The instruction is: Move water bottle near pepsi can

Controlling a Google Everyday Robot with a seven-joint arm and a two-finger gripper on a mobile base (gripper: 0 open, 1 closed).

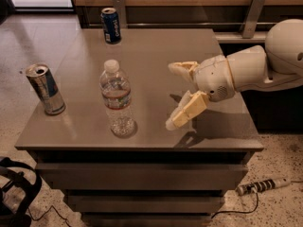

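Gripper [170, 96] hangs over the right half of the tabletop [151, 46], fingers [187, 110] spread wide w/ nothing between them. Bottle [117, 98] stands upright just left of the fingertips, not touching, nr the front edge. Pepsi can [111, 25] sits well beyond & left of the fingers at the back edge; silver can [45, 89] is far left, past the bottle.
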